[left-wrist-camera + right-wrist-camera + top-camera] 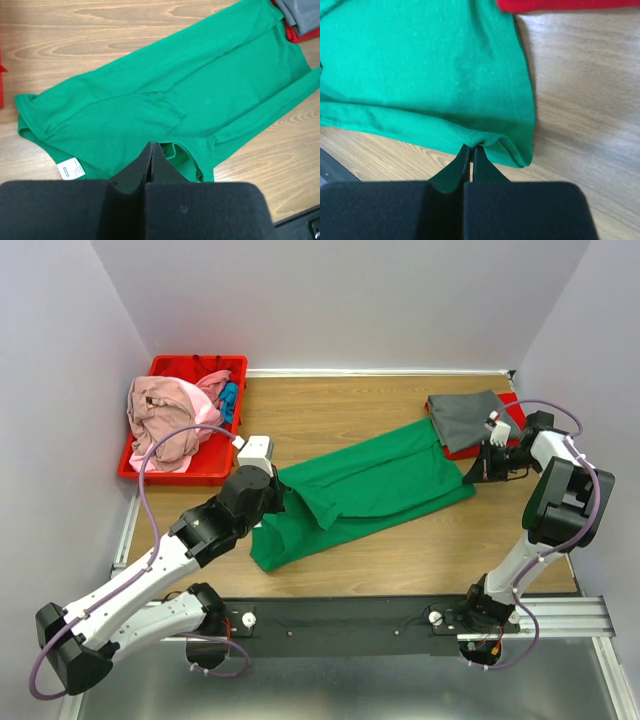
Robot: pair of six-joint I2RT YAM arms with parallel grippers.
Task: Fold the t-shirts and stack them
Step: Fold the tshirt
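Note:
A large green t-shirt [370, 485] lies stretched slantwise across the wooden table. My left gripper [278, 502] is at its neck end. In the left wrist view the jaws [151, 146] are pressed together above the green t-shirt [200, 90], away from its white label [72, 170]. My right gripper [475, 472] is at the hem end. In the right wrist view it [471, 147] pinches the bunched hem of the green t-shirt [420, 60], slightly lifted. A folded dark grey t-shirt [465, 415] lies at the back right.
A red bin [200, 362] at the back left holds a crumpled pink t-shirt [165, 415] and a blue one [230, 400]. The grey t-shirt rests on a flat red thing [455, 450], whose edge shows in the right wrist view [560, 5]. Walls close in on three sides.

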